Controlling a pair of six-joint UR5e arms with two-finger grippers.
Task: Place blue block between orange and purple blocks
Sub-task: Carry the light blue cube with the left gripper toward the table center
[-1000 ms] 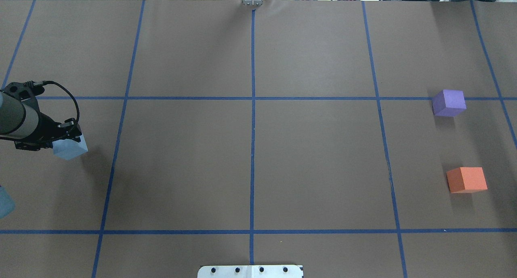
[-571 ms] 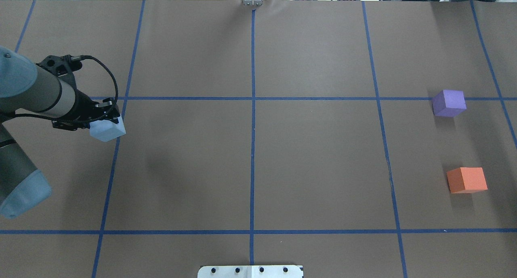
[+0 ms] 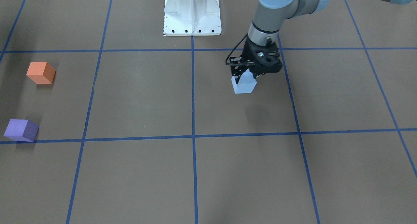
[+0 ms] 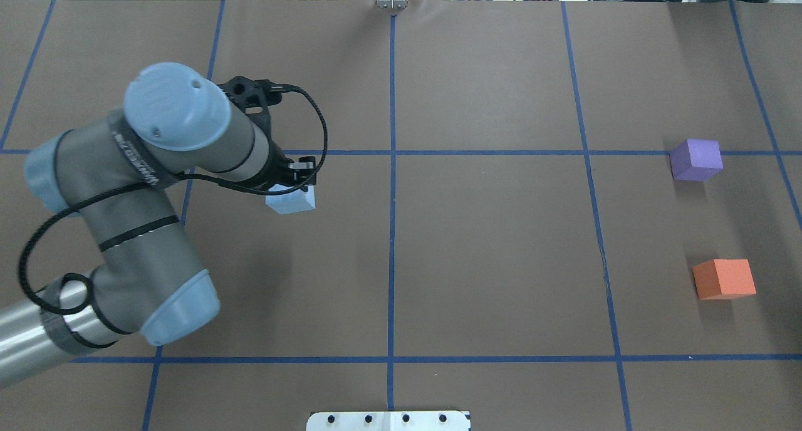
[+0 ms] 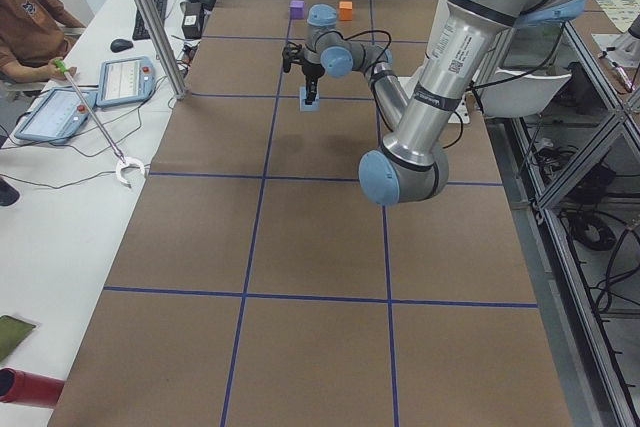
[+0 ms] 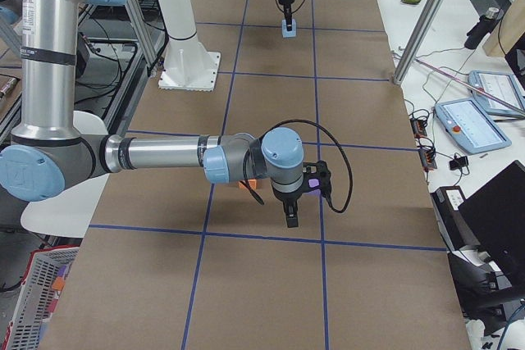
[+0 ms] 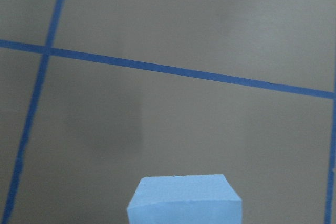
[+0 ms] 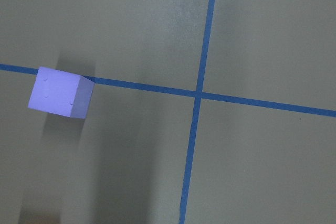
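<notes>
Overhead exterior shows you the left gripper clamped on the pale blue foam cube, well left of the purple foam cube; the orange foam cube sits near that purple cube. You cannot tell whether the right gripper is open.

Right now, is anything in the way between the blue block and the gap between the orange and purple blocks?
Nothing visible. The left gripper holds the blue block, and only bare paper lies between it and the gap between the orange block and purple block.
</notes>
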